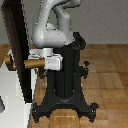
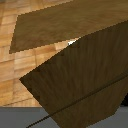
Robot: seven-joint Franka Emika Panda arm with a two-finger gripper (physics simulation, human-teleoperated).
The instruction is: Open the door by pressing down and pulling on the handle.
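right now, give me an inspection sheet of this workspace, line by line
surface: wooden plank floor, with a white slab at the exterior view's left.
job's things: the door stands upright, seen nearly edge-on; the brass handle sticks out towards the robot.
clutter: nothing seen.
grippers: the gripper is at the handle's end; whether it is open or shut cannot be told. The wrist view shows brown wood surfaces and a grey area along the bottom.
cables: nothing seen.
surroundings: black pedestal under the arm, grey wall behind.
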